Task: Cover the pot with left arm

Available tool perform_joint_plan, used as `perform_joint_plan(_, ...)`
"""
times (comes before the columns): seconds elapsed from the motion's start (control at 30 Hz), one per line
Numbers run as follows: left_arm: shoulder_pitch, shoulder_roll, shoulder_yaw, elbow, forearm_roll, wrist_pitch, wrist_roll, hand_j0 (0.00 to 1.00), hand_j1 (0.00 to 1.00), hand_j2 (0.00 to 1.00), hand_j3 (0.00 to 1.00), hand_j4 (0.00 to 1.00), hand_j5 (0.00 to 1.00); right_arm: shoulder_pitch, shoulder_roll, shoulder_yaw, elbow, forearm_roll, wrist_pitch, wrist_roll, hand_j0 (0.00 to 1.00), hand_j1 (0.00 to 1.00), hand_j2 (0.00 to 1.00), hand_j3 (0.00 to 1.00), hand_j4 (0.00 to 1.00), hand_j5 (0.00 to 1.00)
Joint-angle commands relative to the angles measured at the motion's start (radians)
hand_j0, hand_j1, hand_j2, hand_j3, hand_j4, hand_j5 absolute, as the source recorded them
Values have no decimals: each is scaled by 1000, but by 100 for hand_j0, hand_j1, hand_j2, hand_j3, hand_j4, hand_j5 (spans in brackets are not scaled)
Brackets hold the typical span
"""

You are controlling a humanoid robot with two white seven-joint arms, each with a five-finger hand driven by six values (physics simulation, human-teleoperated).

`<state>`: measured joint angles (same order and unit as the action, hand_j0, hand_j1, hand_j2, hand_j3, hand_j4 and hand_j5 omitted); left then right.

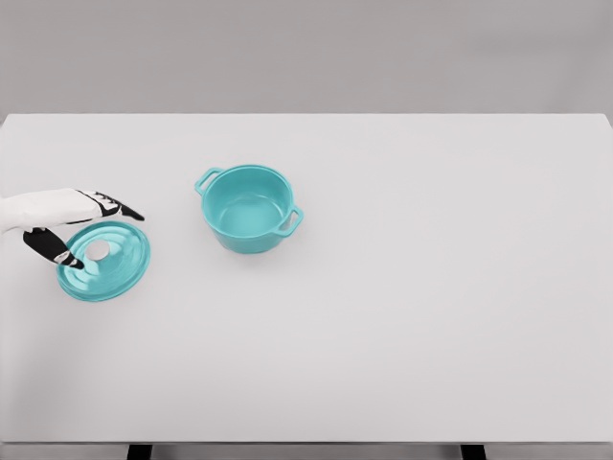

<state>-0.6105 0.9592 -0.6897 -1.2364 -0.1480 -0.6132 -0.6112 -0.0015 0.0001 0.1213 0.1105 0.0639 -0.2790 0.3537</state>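
Observation:
A teal pot (249, 208) with two side handles stands uncovered on the white table (402, 307), left of the middle. Its teal lid (105, 262) with a pale knob (98, 250) lies flat on the table at the far left, apart from the pot. My left hand (84, 230) comes in from the left edge and hovers over the lid's far-left rim. Its dark-tipped fingers (126, 210) are spread above the lid, the thumb (46, 246) reaching toward the knob, and they hold nothing. The right arm is out of view.
The table's far edge runs along the top, against a grey wall. Its front edge shows at the bottom with two dark legs (140, 450) below it.

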Motion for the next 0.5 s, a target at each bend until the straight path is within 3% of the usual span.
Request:
perform_joint_plan(0.0, 0, 0, -2, 0, 5, 2, 0, 85, 85, 85, 85, 85, 85, 0, 0, 0, 0, 1, 0, 1, 100, 100, 100, 100, 100, 100)
perform_joint_plan(0.2, 6, 1, -16, 0, 4, 2, 0, 85, 85, 85, 85, 85, 85, 0, 0, 0, 0, 1, 0, 1, 100, 100, 100, 100, 100, 100)
perform_joint_plan(0.3, 6, 1, -17, 15, 4, 2, 0, 79, 79, 79, 79, 79, 79, 0, 0, 0, 0, 1, 0, 1, 100, 100, 100, 100, 100, 100)
perform_joint_plan(0.4, 8, 3, -17, 20, 7, 2, 0, 65, 65, 65, 65, 65, 65, 0, 0, 0, 0, 1, 0, 1, 100, 100, 100, 100, 100, 100)
perform_joint_plan(0.47, 8, 3, -17, 21, 7, 2, 0, 60, 60, 60, 60, 60, 60, 0, 0, 0, 0, 1, 0, 1, 100, 100, 100, 100, 100, 100)
